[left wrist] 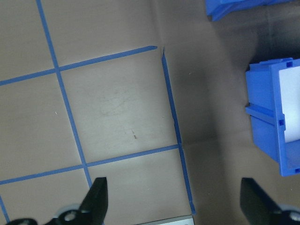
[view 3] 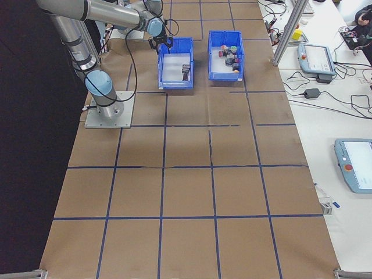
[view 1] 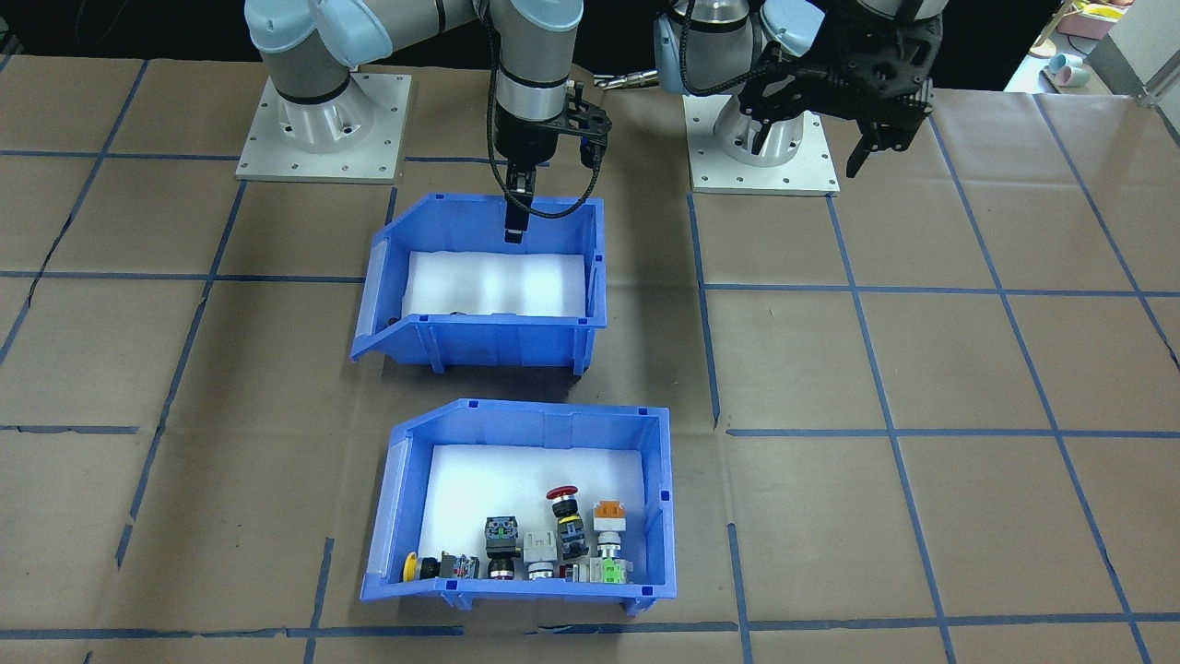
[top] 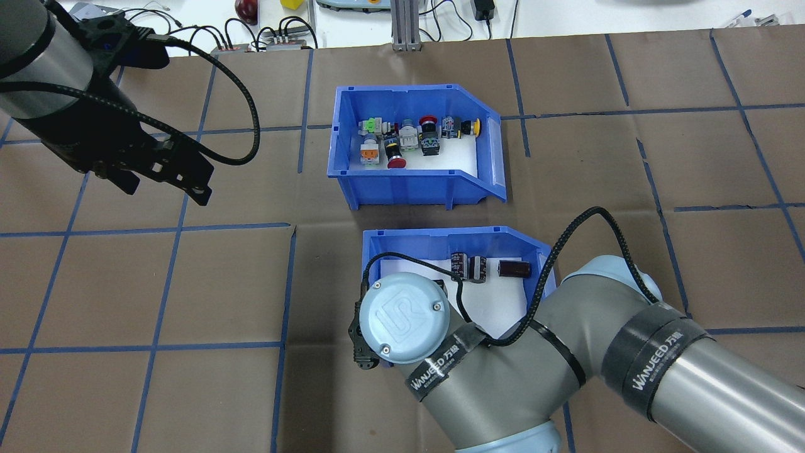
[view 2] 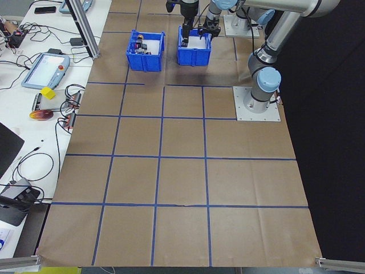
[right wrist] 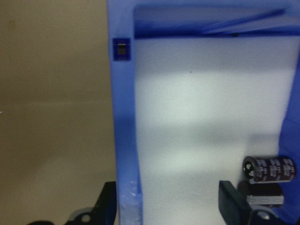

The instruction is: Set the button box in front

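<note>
The button box (view 1: pixel 516 590), a blue bin with a white liner and colourful push-button switches (top: pixel 402 135), stands on the operators' side of the table. A second blue bin (view 1: pixel 479 332) holding dark capacitors (top: pixel 468 267) sits between it and the robot. My right gripper (right wrist: pixel 168 206) is open and reaches down over this second bin's robot-side wall (right wrist: pixel 124 140), one finger (right wrist: pixel 105 204) outside against it and the other inside. My left gripper (top: pixel 168 192) hangs open over bare table, well clear of both bins. In the overhead view the right wrist hides its fingers.
Brown paper with a blue tape grid covers the table. The arms' base plates (view 1: pixel 323 120) (view 1: pixel 710 175) are bolted at the robot's edge. A bench with cables and tablets (view 2: pixel 43 68) runs beyond the button box.
</note>
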`<state>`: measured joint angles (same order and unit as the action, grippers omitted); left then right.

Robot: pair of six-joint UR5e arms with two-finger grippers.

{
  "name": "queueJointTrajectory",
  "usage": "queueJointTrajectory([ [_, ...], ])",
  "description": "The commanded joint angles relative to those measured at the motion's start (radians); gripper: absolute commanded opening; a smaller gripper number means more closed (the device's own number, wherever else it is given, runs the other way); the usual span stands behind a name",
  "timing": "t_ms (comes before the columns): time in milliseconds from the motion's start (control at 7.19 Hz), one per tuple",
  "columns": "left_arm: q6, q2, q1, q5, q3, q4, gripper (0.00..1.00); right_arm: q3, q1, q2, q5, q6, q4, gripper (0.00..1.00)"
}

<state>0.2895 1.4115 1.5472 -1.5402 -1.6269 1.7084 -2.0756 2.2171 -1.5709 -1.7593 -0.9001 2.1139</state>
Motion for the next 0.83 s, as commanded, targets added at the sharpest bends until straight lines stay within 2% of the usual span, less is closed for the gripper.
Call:
queueJointTrajectory([
  [0,-0.001,0.007,0.028,0.008,-0.010,-0.001,0.99,0.127,-0.019,0.003,-0.003,0.001,-0.124,1.00],
  [278,-0.001,0.000,0.028,0.002,-0.030,-0.001,0.99,0.214,-0.139,0.002,-0.012,0.000,-0.198,1.00],
  [696,-0.001,-0.005,0.028,-0.001,-0.036,-0.004,0.99,0.235,-0.350,-0.006,-0.009,-0.019,-0.218,1.00],
])
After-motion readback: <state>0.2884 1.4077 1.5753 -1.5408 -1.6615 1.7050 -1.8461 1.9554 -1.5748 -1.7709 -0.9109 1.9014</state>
